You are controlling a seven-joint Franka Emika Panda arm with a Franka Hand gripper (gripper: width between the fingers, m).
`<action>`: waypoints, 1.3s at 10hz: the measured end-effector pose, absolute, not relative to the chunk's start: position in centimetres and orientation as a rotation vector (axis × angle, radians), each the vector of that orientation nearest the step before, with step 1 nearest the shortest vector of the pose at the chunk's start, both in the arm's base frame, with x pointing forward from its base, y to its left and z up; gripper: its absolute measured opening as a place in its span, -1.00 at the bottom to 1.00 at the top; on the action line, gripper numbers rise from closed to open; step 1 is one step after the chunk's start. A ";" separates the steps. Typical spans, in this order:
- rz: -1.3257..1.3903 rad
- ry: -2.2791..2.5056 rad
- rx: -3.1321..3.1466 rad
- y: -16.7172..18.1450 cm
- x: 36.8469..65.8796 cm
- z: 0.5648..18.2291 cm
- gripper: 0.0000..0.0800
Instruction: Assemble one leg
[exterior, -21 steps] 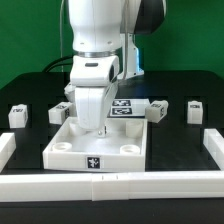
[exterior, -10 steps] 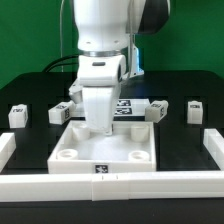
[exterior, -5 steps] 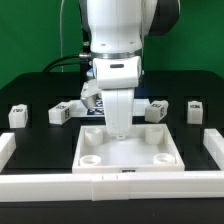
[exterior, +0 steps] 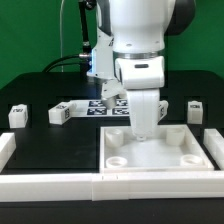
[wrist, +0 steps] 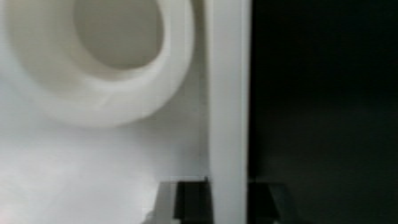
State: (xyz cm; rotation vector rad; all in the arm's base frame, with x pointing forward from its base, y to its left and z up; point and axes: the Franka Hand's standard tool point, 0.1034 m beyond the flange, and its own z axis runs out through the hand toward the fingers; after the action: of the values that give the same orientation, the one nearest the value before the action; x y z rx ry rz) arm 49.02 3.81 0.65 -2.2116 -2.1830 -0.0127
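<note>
Exterior view: the gripper (exterior: 143,132) reaches down onto the far wall of the tray (exterior: 160,162), and the bulky arm (exterior: 140,40) hides what lies behind it. A leg (exterior: 17,115) and a second leg (exterior: 62,113) sit loose at the exterior view's left, a third leg (exterior: 195,110) at its right, all apart from the tray. Wrist view: close and blurred, the fingers (wrist: 183,202) pinch the tray's thin wall (wrist: 228,90) beside a round corner socket (wrist: 107,50), which is partly cut off.

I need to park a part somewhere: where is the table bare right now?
At the exterior view's left, the table is bare between the side rail, the two legs behind, the front rail and the tray. It is crowded behind the tray, where the arm and marker board sit close.
</note>
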 end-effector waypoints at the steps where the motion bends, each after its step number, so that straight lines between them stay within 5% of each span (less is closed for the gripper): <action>1: -0.011 -2.192 -2.203 4.3 49.2 0.6 -0.86; 11: -0.007 -2.115 -2.278 6.0 49.0 0.6 -0.86; 13: -0.007 -2.114 -2.278 6.0 49.0 0.6 -0.07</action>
State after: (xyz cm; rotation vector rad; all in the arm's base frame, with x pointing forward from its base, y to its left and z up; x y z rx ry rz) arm 49.03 5.98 0.65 -2.2782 -2.1145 -0.0069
